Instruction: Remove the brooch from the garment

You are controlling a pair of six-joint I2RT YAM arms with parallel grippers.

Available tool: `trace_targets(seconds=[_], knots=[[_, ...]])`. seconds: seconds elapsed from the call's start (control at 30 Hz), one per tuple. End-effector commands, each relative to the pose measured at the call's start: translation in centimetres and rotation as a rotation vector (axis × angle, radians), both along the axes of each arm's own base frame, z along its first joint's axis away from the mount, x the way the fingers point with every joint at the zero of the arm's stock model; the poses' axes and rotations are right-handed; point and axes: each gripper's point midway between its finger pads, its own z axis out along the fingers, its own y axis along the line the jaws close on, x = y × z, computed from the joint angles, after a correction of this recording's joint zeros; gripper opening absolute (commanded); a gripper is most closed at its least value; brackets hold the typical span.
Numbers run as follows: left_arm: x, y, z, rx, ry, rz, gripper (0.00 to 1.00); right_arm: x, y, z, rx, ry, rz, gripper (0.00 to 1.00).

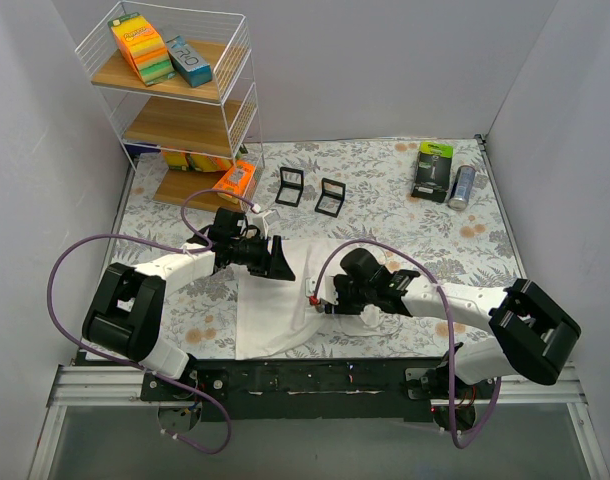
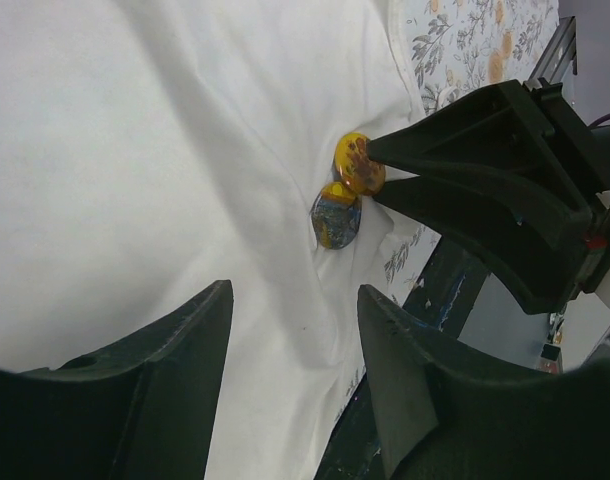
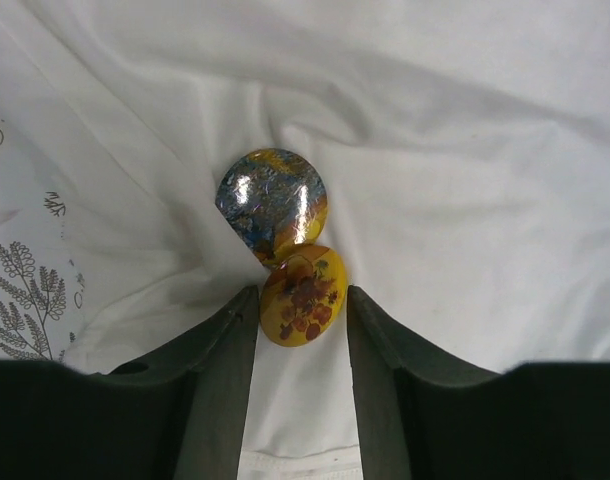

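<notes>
Now my right claw (image 2: 377, 172) is closing around the round yellow floral brooch (image 3: 303, 297) on the white cloth garment (image 2: 135, 150), touching a blue-gold brooch (image 3: 272, 200); my left claw (image 2: 294, 293) hovers spread.

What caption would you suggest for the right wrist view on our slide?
Right gripper closing around the yellow floral brooch, next to a blue-gold brooch, on the white garment.
</notes>
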Motion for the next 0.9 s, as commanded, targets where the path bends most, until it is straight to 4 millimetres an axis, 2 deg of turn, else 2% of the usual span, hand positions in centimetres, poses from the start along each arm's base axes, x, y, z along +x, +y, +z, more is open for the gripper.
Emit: trace_targets(seconds=[0.0,0.27,0.4,0.73,0.87], knots=[[0.7,0.0,0.5,-0.009,-0.033,0.008,0.52,2.0,1.4,2.3,0.050,-0.085,-0.036,0.45],[0.6,-0.2,0.4,-0.018,-0.020,0.001,0.52,3.4,1.4,3.7,0.061,-0.138,-0.088,0.37],[0.8,-0.3,0.4,-0.019,-0.021,0.000,0.52,3.5,1.3,3.5,0.054,-0.140,-0.093,0.30],[0.6,-0.4,0.3,-0.029,-0.013,-0.007,0.52,4.5,0.6,2.6,0.011,-0.153,-0.124,0.22],[0.4,-0.4,0.0,-0.032,-0.002,-0.018,0.52,5.1,0.3,2.4,0.001,-0.158,-0.147,0.23]])
